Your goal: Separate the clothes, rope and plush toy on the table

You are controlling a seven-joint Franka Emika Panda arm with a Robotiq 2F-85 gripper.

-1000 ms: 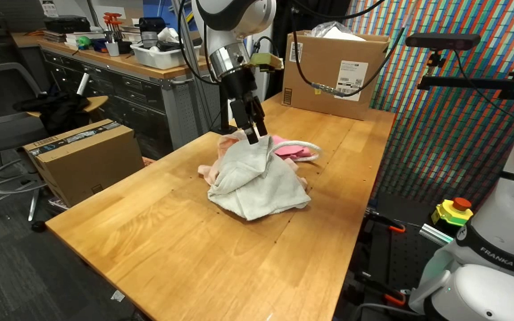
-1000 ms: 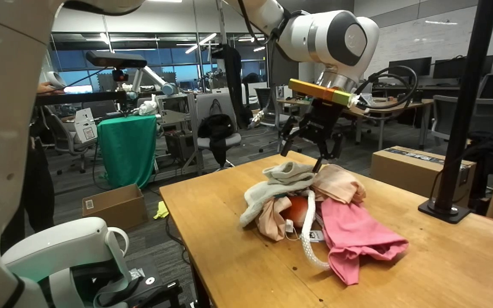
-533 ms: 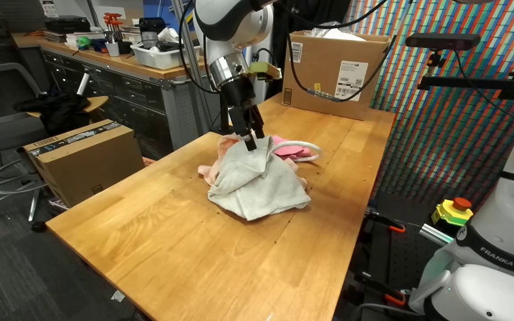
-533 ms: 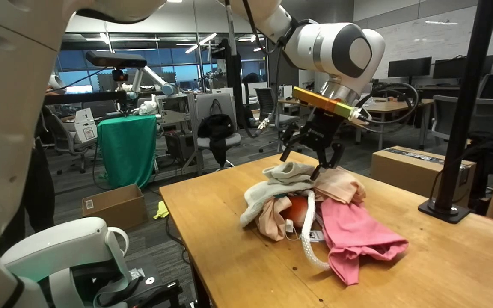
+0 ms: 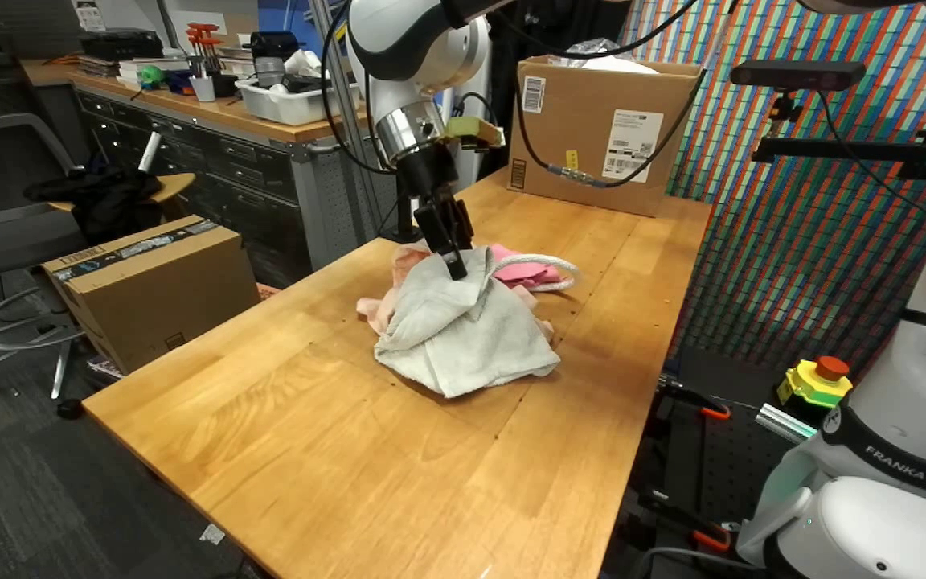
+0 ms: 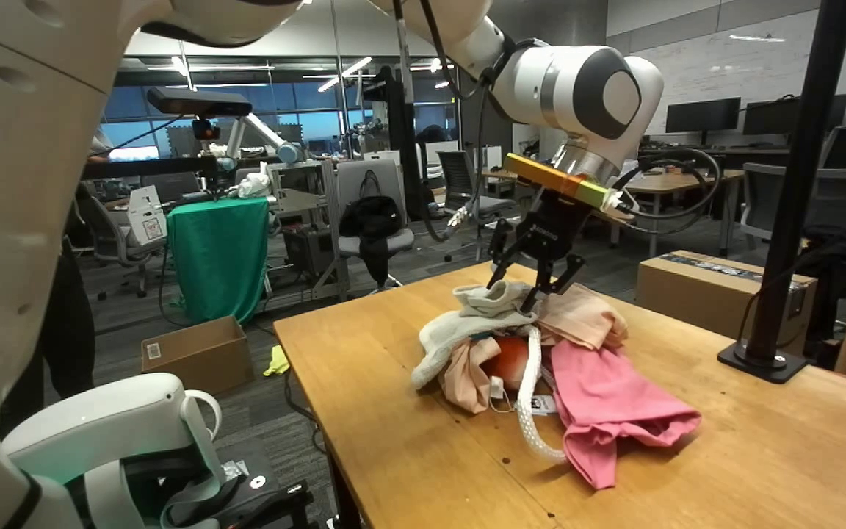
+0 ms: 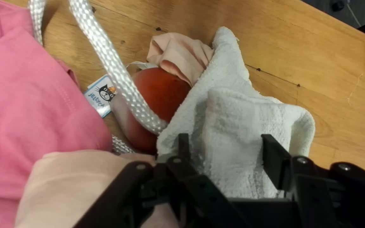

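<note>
On the wooden table [image 5: 326, 450] the clothes lie in one pile: a white garment [image 7: 233, 107] on top, a peach one [image 6: 584, 316] partly beneath it, and a pink one [image 6: 621, 411] at the side. The off-white rope [image 7: 106, 53] curves out from under the white cloth and across the plush toy [image 7: 166, 90], whose red round body is partly covered; in an exterior view the pile hides it. Pointing down into the top of the white garment, my gripper [image 7: 224, 136] has its fingers [image 6: 533, 300] apart, a raised fold of that cloth between them, with gaps visible beside it.
A large cardboard box [image 5: 592, 145] stands on the far end of the table. A black pole [image 6: 790, 220] rises from a base at the table's edge. Another cardboard box [image 5: 157, 289] sits beside the table, lower down.
My gripper has come down onto the white garment, and its fingers have drawn closer together. The pile has barely moved; the cloth at the fingertips is slightly shifted.
</note>
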